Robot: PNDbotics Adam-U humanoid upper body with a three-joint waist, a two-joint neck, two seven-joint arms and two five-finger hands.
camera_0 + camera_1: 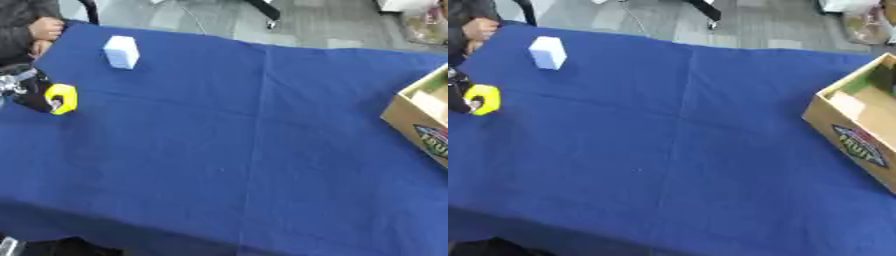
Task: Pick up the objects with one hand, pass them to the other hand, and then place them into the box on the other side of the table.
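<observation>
My left hand (31, 91) comes in at the left edge, its black fingers curled round a small yellow object (62, 98) held just above the blue tablecloth (245, 140). A white block (122, 51) stands on the cloth at the far left, beyond the hand. The cardboard box (859, 130) sits at the right edge of the table, open at the top, with a pale item inside. My right hand shows in neither view.
A person (31, 25) sits at the far left corner, hand near the table edge. A clear bag (866, 22) lies on the floor beyond the far right corner. The table's near edge runs along the bottom left.
</observation>
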